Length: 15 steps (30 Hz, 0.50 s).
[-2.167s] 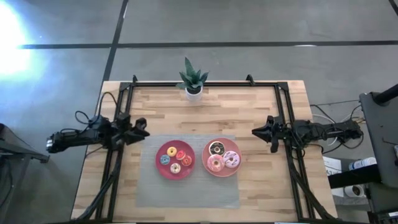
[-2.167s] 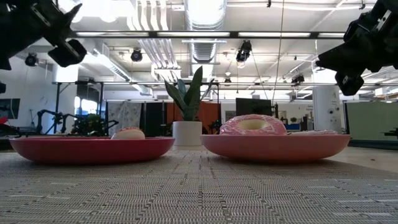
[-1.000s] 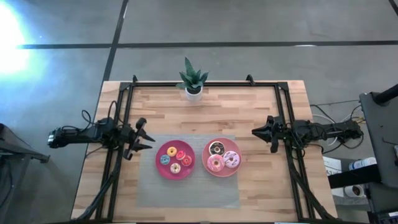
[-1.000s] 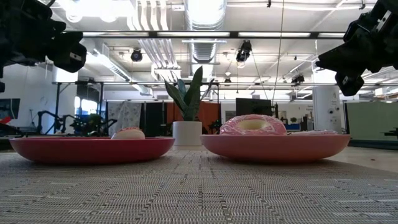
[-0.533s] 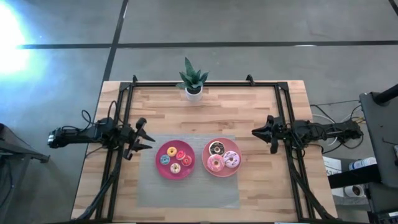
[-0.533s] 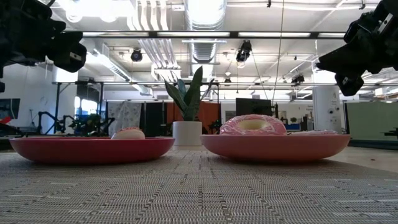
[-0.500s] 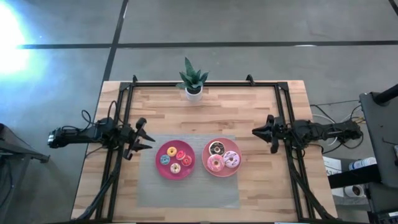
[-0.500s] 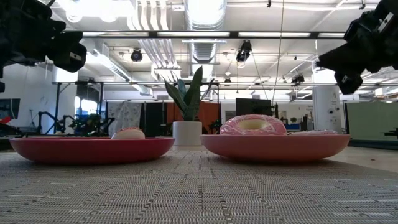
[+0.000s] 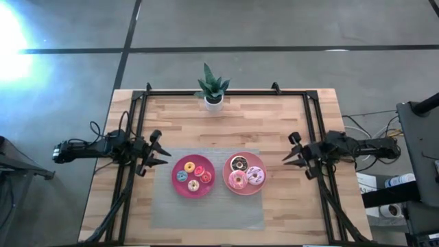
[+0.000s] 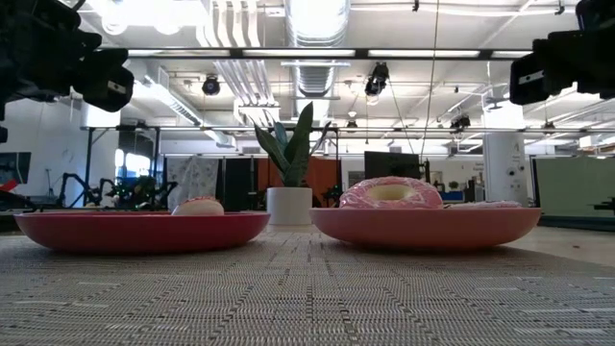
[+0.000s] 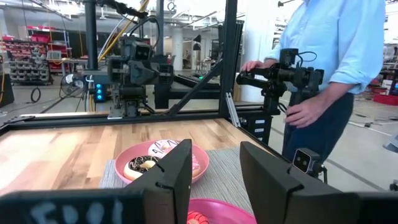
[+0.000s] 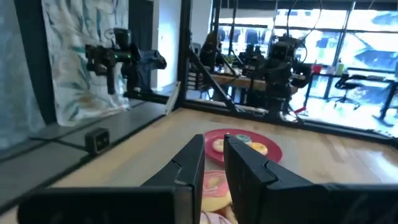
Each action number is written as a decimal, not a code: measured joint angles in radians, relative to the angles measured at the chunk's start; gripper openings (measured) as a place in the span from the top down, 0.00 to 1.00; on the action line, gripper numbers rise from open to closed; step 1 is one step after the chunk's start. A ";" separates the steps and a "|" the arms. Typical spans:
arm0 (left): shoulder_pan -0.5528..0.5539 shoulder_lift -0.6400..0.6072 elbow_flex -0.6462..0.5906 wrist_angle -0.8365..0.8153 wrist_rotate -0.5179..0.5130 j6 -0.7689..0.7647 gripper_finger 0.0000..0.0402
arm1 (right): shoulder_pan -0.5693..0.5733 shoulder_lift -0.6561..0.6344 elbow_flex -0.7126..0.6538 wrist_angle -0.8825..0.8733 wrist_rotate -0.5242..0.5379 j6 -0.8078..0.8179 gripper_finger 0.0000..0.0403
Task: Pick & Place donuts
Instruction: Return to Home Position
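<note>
Right gripper (image 9: 288, 158) has drawn back, fingers slightly apart; left gripper (image 9: 165, 157) fingers spread; seen low, plate rims (image 10: 144, 231) hide most donuts (image 10: 389, 192).

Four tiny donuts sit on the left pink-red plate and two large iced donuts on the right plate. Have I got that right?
Not quite. The right round pink-red plate holds three large iced ring donuts, not two: the chocolate brown donut, the pale lilac donut and the pink donut. The high view shows all three. The left plate holds five tiny donuts, not four.
</note>
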 joint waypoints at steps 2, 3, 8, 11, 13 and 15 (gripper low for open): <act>0.000 0.000 0.000 0.000 0.000 0.000 0.73 | 0.000 0.000 0.000 -0.002 0.003 -0.017 0.87; 0.000 0.000 0.000 0.000 0.000 0.000 0.73 | 0.000 0.000 0.000 -0.003 0.004 -0.017 0.87; 0.000 0.000 0.000 -0.001 0.000 0.000 0.73 | 0.000 0.000 0.000 -0.002 0.007 0.030 0.87; 0.000 0.000 0.000 -0.001 0.000 0.000 0.73 | 0.001 0.008 0.000 -0.001 0.007 0.058 0.87; 0.000 0.000 0.000 -0.001 0.000 0.000 0.73 | 0.001 0.011 0.000 -0.002 0.007 0.070 0.87; 0.000 0.000 0.000 -0.001 0.000 0.000 0.73 | 0.001 0.010 0.000 0.000 0.007 0.070 0.87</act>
